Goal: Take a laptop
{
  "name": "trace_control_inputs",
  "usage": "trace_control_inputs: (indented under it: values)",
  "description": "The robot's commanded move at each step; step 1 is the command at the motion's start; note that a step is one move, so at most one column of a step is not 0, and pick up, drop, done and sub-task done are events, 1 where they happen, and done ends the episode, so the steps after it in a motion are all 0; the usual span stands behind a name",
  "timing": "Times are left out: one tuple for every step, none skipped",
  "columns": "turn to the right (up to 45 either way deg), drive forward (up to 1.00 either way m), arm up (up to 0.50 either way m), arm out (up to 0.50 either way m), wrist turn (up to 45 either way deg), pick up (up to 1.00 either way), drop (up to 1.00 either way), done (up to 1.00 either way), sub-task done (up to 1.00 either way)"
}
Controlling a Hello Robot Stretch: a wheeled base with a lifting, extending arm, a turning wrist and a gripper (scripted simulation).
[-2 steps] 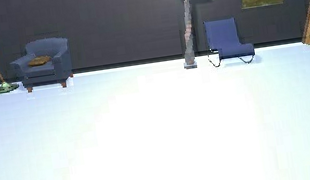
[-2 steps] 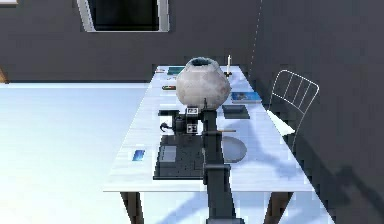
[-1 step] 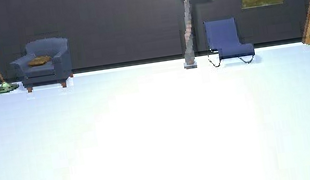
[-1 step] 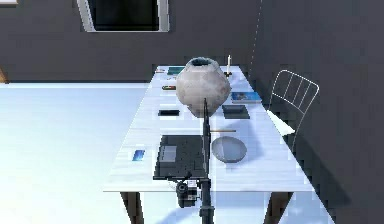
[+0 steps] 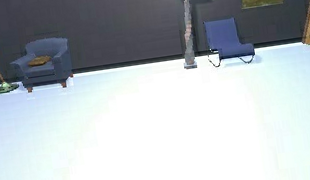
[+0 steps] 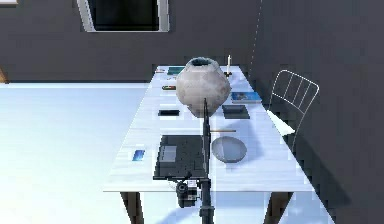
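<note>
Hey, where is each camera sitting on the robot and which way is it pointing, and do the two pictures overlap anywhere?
Forward view: on the robot, facing ahead and slightly down across pale floor to a blue armchair and lounge chair by a dark wall; nothing of the robot's body.
Arm side view: on the body, facing out sideways over a white table with the laptop and vase; the arm and gripper show.
Shared: pale floor and dark walls.

Home liv. rm: armchair (image 5: 42, 61), lamp (image 5: 188, 28)
</note>
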Motion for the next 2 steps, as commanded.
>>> trace_control_inputs:
  values:
    - [0.0,0.00,0.10,0.00,0.0,0.00,0.00,0.00,0.00]
    - [0.0,0.00,0.00,0.00,0.0,0.00,0.00,1.00,0.00]
